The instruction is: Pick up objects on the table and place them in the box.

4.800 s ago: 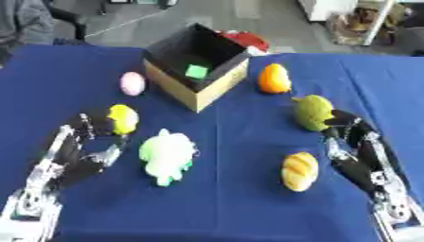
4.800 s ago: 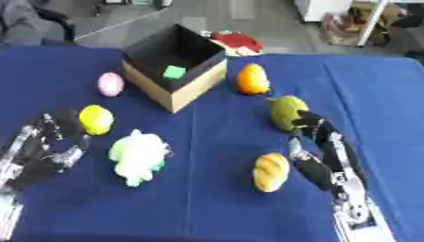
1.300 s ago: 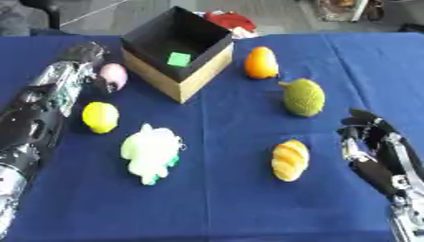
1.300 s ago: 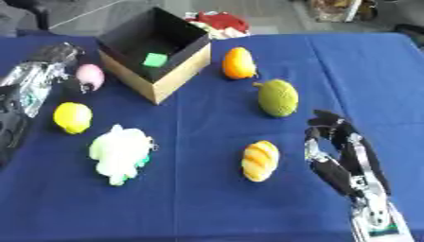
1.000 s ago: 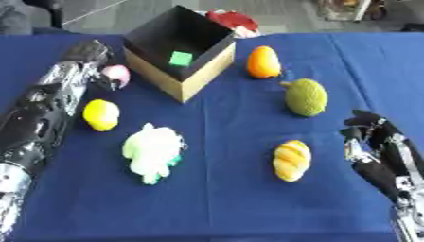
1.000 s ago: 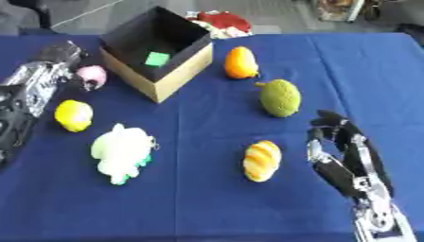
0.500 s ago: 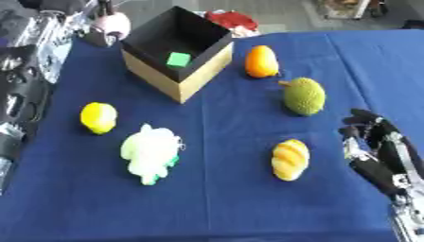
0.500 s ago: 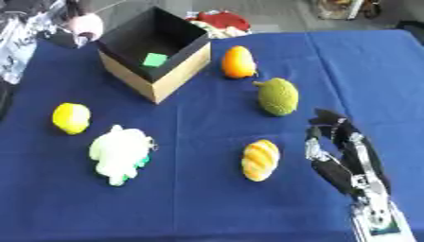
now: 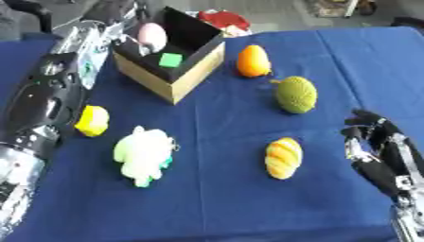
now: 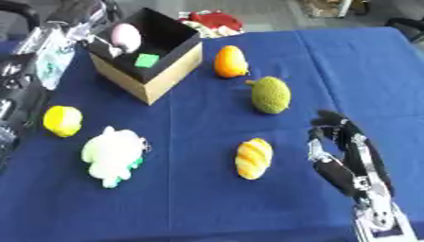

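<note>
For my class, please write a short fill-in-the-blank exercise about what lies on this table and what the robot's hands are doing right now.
1. The left hand holds a ____ egg-shaped object over the box.
2. Inside the box lies a small ____ cube.
3. The orange fruit lies on the blue table, to the ____ of the box.
4. The right hand holds ____.

Missing words: pink; green; right; nothing
</note>
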You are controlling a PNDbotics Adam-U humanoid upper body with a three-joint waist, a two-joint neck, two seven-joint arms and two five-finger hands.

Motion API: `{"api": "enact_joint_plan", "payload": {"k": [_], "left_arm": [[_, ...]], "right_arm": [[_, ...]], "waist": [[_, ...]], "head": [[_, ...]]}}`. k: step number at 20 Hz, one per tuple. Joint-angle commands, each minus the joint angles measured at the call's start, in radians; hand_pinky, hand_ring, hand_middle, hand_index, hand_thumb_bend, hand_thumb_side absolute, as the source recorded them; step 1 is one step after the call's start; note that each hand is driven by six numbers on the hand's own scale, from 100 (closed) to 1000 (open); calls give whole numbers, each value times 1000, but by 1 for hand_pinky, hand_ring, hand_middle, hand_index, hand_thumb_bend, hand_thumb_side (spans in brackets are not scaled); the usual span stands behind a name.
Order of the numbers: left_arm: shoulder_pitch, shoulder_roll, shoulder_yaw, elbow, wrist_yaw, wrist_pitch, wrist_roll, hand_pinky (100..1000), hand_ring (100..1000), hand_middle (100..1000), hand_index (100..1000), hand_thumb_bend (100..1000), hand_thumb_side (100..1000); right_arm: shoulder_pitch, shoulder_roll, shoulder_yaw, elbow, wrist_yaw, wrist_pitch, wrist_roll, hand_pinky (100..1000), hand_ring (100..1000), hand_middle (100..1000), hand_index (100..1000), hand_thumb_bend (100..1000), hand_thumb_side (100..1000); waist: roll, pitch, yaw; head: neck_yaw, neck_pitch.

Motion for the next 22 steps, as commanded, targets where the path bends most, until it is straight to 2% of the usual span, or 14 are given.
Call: {"api": "enact_joint_plan", "payload": {"k": [1, 2, 5, 6, 7, 8, 10, 14, 18, 22], "left_arm": [[-22, 13, 1, -14, -15, -6, 19, 775, 690, 682, 861, 695, 356], [-22, 20, 2, -24, -8, -7, 24, 783, 706, 702, 878, 727, 408], [-15, 60, 4, -83, 54, -14, 24, 780, 696, 694, 864, 705, 391], [-9, 81, 2, -115, 86, -20, 15, 776, 677, 668, 837, 658, 337], [0, 105, -3, -150, 123, -29, -1, 775, 675, 664, 832, 648, 330], [10, 130, -11, -183, 146, -34, -21, 773, 665, 648, 809, 585, 272], [44, 189, -30, -259, 242, -75, -92, 773, 665, 646, 807, 596, 285], [160, 338, -76, -437, 430, -149, -273, 776, 671, 652, 808, 575, 248], [290, 451, -129, -572, 535, -167, -423, 776, 679, 665, 814, 568, 232], [406, 500, -168, -651, 578, -169, -529, 776, 685, 672, 818, 564, 225]], "right_arm": [[-12, -12, 0, -18, -3, -2, 3, 825, 663, 668, 821, 100, 203], [-12, -12, -1, -18, -2, -2, 2, 825, 663, 668, 821, 100, 204], [-11, -12, -4, -18, -1, -2, 0, 825, 663, 668, 821, 100, 204], [-9, -13, -6, -18, 1, -1, -1, 825, 663, 668, 821, 100, 204], [-7, -15, -7, -18, 2, -1, -2, 825, 663, 668, 821, 100, 204], [-5, -16, -8, -17, 3, -1, -3, 825, 664, 669, 821, 100, 205], [-1, -20, -11, -16, 6, 0, -6, 825, 664, 669, 821, 100, 204], [4, -28, -16, -15, 12, 0, -10, 825, 664, 669, 821, 100, 204], [8, -34, -17, -14, 16, 0, -12, 825, 664, 669, 821, 100, 204], [8, -34, -16, -14, 17, -1, -10, 825, 664, 669, 821, 100, 206]], "waist": [[7, -14, 0], [7, -15, 2], [9, -17, 11], [11, -18, 16], [13, -20, 20], [15, -23, 24], [19, -28, 33], [28, -34, 46], [37, -38, 56], [42, -40, 58]], "head": [[-3, -4], [-5, -4], [-14, -5], [-16, -4], [-17, -3], [-19, 0], [-24, 3], [-35, 4], [-39, 4], [-42, 4]]}}
